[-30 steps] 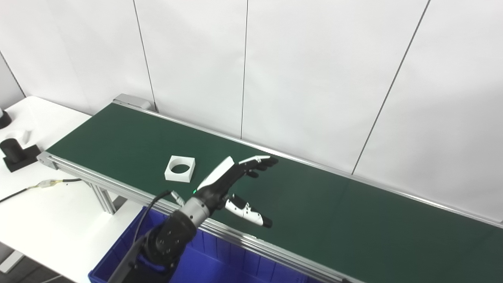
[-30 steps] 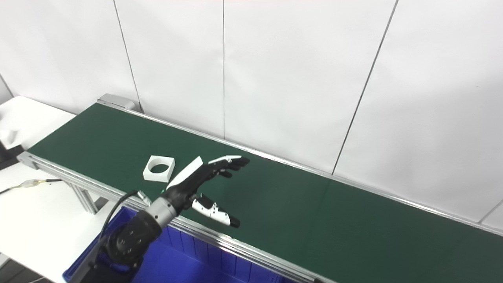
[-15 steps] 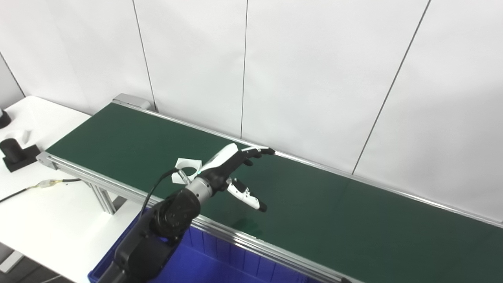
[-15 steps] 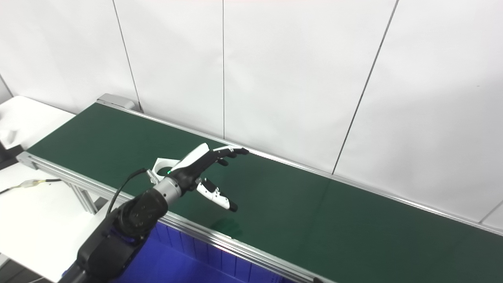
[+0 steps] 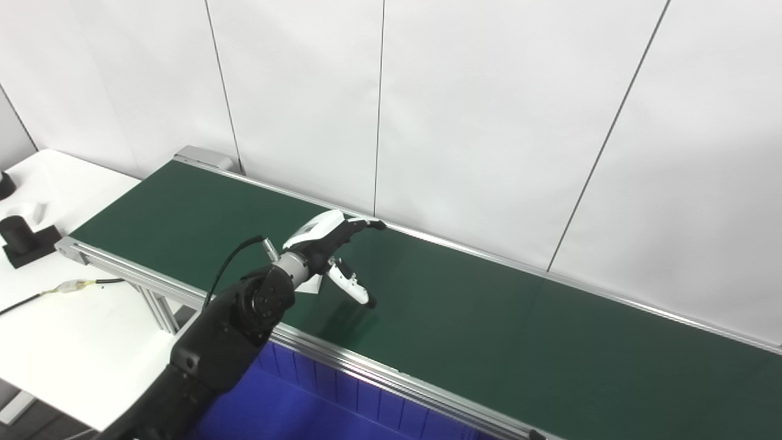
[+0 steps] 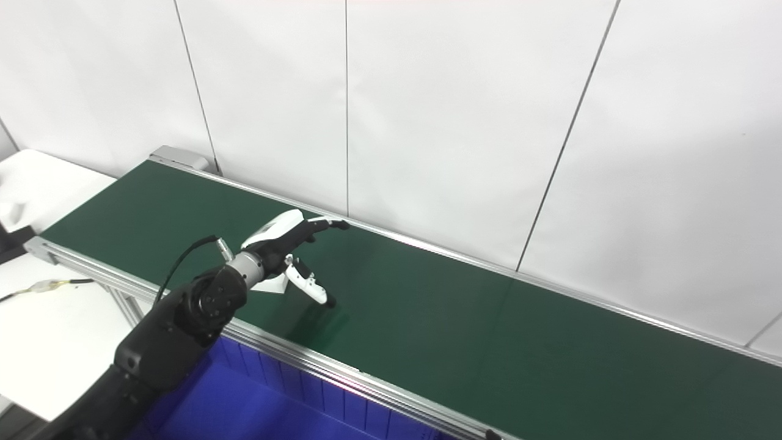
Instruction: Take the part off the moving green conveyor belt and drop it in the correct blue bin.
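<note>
While the left arm reaches in from the lower left of the left eye view, the left hand (image 5: 327, 241) hangs over the green conveyor belt (image 5: 489, 318) with its fingers (image 5: 360, 223) stretched toward the far rail and its thumb (image 5: 351, 287) spread downward, so it is wide open and holds nothing. Just under the wrist, on the near side of the hand, a small corner of the white part (image 5: 310, 284) shows on the belt; the hand and forearm cover most of it, and I cannot tell whether the hand touches it. Below the arm, beyond the belt's near rail, lies the blue bin (image 5: 342, 409). Well off to the hand's left stands a white table (image 5: 73, 330) with a black block (image 5: 24, 241) on it.

From the right eye view, the same hand (image 6: 287, 241) is spread above the belt (image 6: 458, 330), thumb (image 6: 308, 286) apart from the fingers. A white sliver of the part (image 6: 272, 284) peeks out beneath the wrist. The bin (image 6: 263, 409) sits below the forearm. No right hand appears in either view.
</note>
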Tool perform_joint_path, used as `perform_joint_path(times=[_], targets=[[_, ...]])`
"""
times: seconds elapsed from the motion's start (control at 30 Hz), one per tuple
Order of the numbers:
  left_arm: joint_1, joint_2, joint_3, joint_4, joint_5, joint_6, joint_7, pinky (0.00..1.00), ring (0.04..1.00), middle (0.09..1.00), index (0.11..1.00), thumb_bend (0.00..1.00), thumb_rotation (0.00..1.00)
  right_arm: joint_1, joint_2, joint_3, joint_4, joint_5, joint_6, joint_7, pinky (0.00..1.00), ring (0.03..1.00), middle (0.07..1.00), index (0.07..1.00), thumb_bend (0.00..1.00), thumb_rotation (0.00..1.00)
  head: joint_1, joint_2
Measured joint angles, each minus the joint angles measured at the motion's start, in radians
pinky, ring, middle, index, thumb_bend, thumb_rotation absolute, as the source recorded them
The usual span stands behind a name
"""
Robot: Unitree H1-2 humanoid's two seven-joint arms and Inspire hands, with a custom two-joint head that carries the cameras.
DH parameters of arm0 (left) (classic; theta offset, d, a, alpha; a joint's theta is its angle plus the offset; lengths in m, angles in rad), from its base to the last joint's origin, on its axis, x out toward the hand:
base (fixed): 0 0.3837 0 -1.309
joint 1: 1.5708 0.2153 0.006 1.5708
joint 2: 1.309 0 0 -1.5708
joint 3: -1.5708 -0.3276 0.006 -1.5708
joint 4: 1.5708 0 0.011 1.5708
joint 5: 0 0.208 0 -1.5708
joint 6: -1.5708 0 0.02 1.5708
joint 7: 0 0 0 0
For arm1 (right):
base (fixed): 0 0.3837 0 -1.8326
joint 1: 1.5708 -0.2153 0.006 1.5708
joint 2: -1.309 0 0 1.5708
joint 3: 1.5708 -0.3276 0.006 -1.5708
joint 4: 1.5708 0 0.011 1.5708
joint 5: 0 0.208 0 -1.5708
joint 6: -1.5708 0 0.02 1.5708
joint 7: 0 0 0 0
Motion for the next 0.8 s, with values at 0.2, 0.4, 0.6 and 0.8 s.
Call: perform_joint_path(times=[0.2,0.4,0.6,0.8], targets=[[-0.035,0.057,-0.002,0.068,0.020,-0.012,0.009,0.84,0.920,0.920,0.873,0.86,0.00,0.001,0.000,0.003,0.000,0.004,0.000,0.000,0.73,0.791,0.849,0.913,0.59,0.29,-0.003,0.000],[-0.036,0.060,-0.006,0.169,0.045,-0.062,0.090,0.83,0.889,0.909,0.868,0.88,0.00,0.002,0.005,0.004,0.000,0.005,0.000,-0.002,0.73,0.788,0.847,0.906,0.60,0.30,-0.011,0.002],[-0.036,0.063,-0.011,0.201,0.050,-0.070,0.119,0.83,0.894,0.909,0.871,0.88,0.00,0.003,0.006,0.005,-0.001,0.004,0.000,-0.007,0.72,0.784,0.847,0.905,0.61,0.31,-0.012,0.003],[-0.035,0.063,-0.041,0.199,0.077,-0.070,0.125,0.81,0.885,0.908,0.867,0.89,0.00,0.004,0.006,0.008,-0.002,0.004,0.000,-0.009,0.72,0.788,0.850,0.906,0.61,0.31,-0.012,0.009]])
